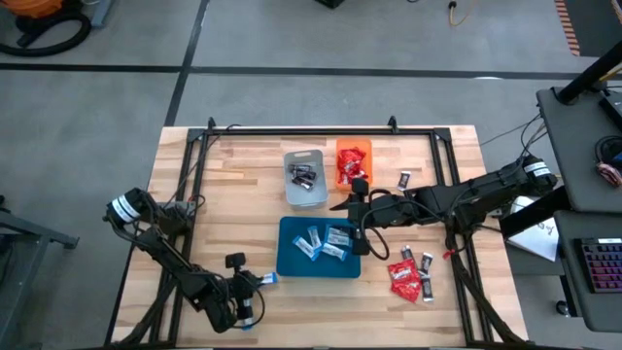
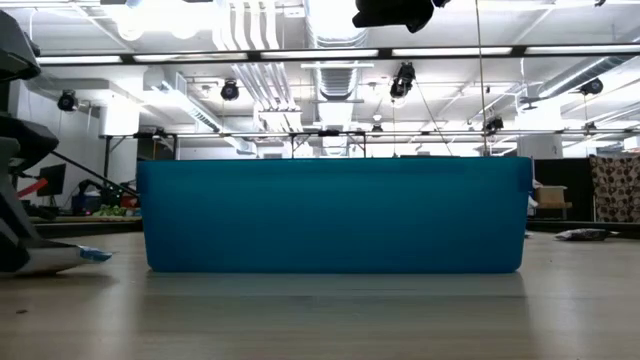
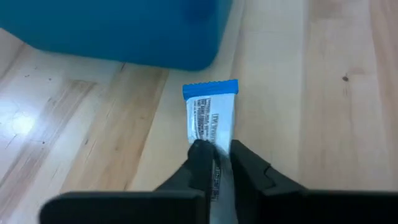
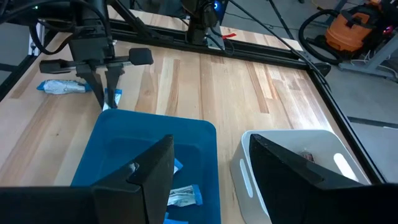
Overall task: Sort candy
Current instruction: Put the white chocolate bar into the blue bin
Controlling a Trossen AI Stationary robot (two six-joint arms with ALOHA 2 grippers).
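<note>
**Grip on bar beside blue tray**

Your left gripper [image 3: 216, 163] is pinching the blue-and-white bar [image 3: 211, 118] around its middle, just beside the blue tray [image 1: 290, 261]; it is risking slipping during lifting. Your right gripper [image 1: 342, 204] is hovering spread.

Blue-and-white bars [image 1: 326, 242] lie loose and overlapping inside the blue tray [image 1: 292, 264]. One more blue-and-white bar [image 3: 211, 118] lies flat on the tabletop [image 1: 243, 194] just beside that tray's corner, pinched around its middle by the left claw [image 3: 216, 155]. Dark mini bars [image 1: 303, 175] sit in the grey tray [image 1: 309, 201]; shiny red packets [image 1: 352, 163] fill the orange tray [image 1: 341, 146]. Unsorted on the wood near the right edge lie red packets [image 1: 404, 280] and dark mini bars [image 1: 426, 261], with one dark bar [image 1: 404, 179] apart beside the orange tray.
</note>
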